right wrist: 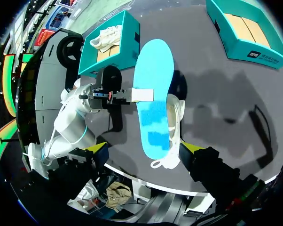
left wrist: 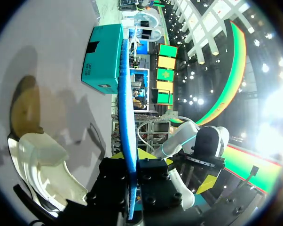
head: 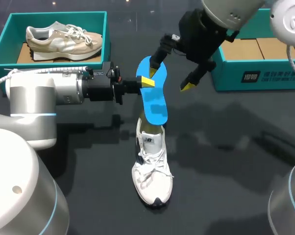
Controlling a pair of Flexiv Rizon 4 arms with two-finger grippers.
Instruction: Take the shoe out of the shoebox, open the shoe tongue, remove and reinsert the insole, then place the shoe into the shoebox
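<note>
A blue insole over a white sneaker
The insole is held about flat in the air, well above the sneaker; the sneaker sits upright; the open teal shoebox is well apart.

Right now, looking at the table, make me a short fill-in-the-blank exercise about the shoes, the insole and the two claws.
1. The left claw is shut on the ____ insole.
2. The shoe standing on the bare table is ____.
3. The beige shoe lies in the shoebox at the table's far ____ corner.
4. The right claw is ____, gripping nothing.

Missing words: blue; white; left; open.
</note>
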